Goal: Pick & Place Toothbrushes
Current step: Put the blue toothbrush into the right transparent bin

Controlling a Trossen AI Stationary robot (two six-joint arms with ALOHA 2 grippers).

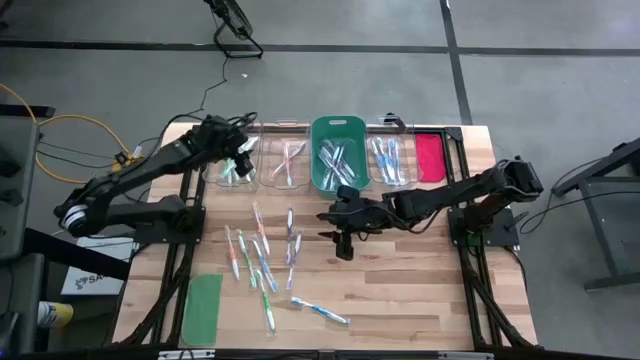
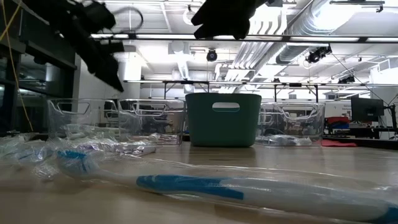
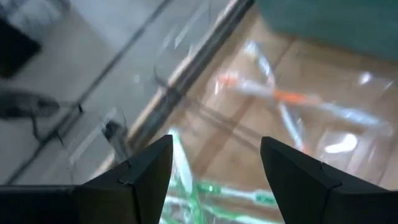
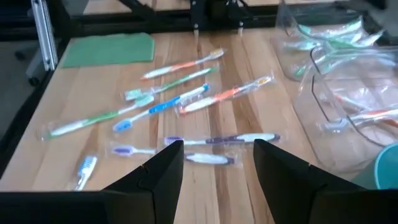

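Bins sit in a row at the table's far edge: leftmost clear bin (image 1: 231, 166) with green-handled brushes, next clear bin (image 1: 285, 163) with orange-pink ones, green bin (image 1: 338, 152) with several wrapped brushes, right clear bin (image 1: 389, 160) with blue ones. Left gripper (image 1: 243, 157) is over the leftmost bin, fingers partly open, holding nothing. Right gripper (image 1: 343, 245) hangs to the right of the loose toothbrushes (image 1: 262, 256) on the wood mid-table, jaws parted, empty. Green cloth (image 1: 203, 308) lies at the near left, red-pink cloth (image 1: 430, 157) far right. Green bin's contents are hidden in the low view; exact counts are hard to make out.
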